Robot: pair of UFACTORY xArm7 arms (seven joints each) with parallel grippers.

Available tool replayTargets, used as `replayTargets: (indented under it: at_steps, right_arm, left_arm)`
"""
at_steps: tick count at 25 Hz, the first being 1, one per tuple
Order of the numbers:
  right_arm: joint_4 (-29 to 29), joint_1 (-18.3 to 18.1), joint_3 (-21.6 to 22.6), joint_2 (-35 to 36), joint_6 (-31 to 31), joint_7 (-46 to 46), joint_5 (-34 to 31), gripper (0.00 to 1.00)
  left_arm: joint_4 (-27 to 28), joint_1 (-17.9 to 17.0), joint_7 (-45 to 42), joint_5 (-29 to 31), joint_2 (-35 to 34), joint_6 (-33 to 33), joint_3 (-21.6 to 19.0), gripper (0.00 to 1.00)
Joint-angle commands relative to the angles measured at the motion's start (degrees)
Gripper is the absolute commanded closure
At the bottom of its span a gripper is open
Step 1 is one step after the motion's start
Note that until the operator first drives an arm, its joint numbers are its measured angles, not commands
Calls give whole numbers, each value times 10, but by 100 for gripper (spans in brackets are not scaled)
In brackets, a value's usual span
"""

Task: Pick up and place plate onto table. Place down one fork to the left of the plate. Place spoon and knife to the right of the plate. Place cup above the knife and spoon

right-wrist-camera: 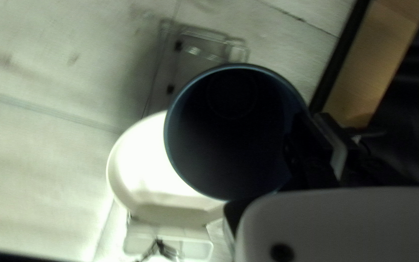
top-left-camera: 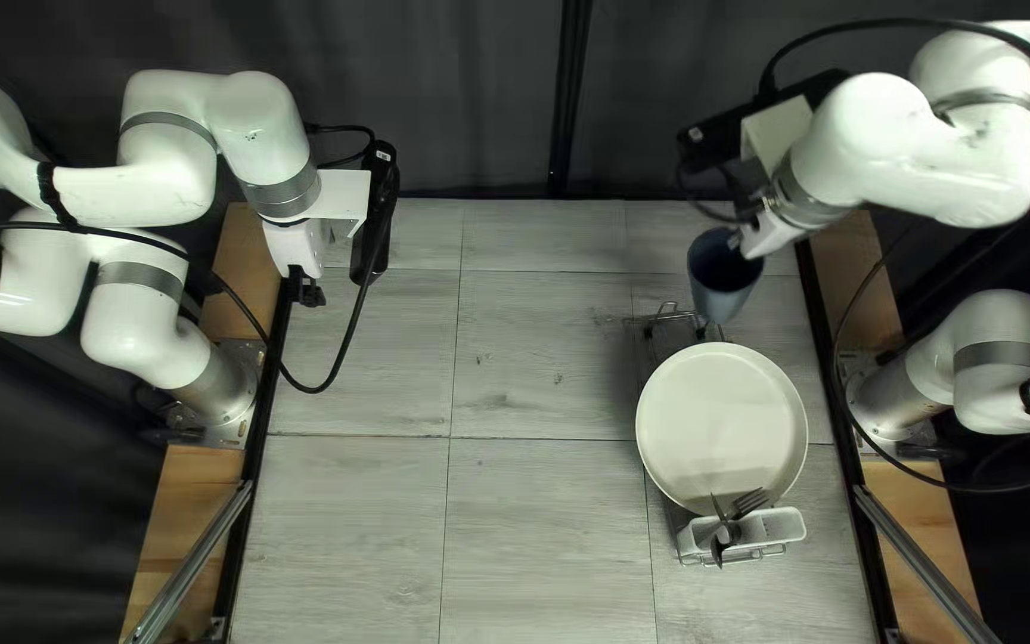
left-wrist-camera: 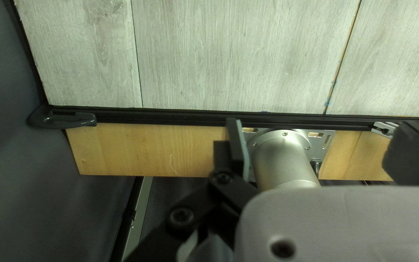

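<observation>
At the right of the top left view, my right gripper (top-left-camera: 749, 220) holds the blue cup (top-left-camera: 724, 277) at its rim, over the rack's far end. In the right wrist view, the gripper (right-wrist-camera: 346, 141) is closed at the side of the cup (right-wrist-camera: 233, 136), whose mouth faces the camera. The pale plate (top-left-camera: 723, 427) rests in the rack; a fork (top-left-camera: 749, 501) and other cutlery stand in the holder at its near side. My left gripper (top-left-camera: 306, 290) hangs by the table's left edge; in the left wrist view, the gripper (left-wrist-camera: 323, 153) is open and empty.
The wire rack (top-left-camera: 668, 320) shows beyond the plate, and the white cutlery holder (top-left-camera: 781, 525) is attached at its near end. Metal rails (top-left-camera: 187, 561) run beside the table. A dark clamp (left-wrist-camera: 64, 120) sits on the table's edge in the left wrist view.
</observation>
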Motion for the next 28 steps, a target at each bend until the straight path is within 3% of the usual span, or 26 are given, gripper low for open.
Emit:
replayTargets:
  at_steps: [1, 5, 13, 18, 28]
  right_arm:
    - [50, 28, 13, 59, -19, -62, 13, 100]
    - [68, 38, 15, 89, -50, -101, 11, 100]
    - [60, 44, 9, 140, -164, -177, 8, 100]
    - [112, 47, 14, 217, -204, -203, -5, 100]
    - [225, 52, 17, 374, -266, -244, -41, 100]
  left_arm:
    - [30, 8, -30, 4, -34, 39, -34, 0]
    - [37, 22, -34, 41, -86, 60, -61, 0]
    - [25, 41, 6, 101, -180, 89, -44, 0]
    - [10, 54, 22, 129, -224, 97, -27, 0]
    - [9, 54, 21, 129, -226, 97, -27, 0]
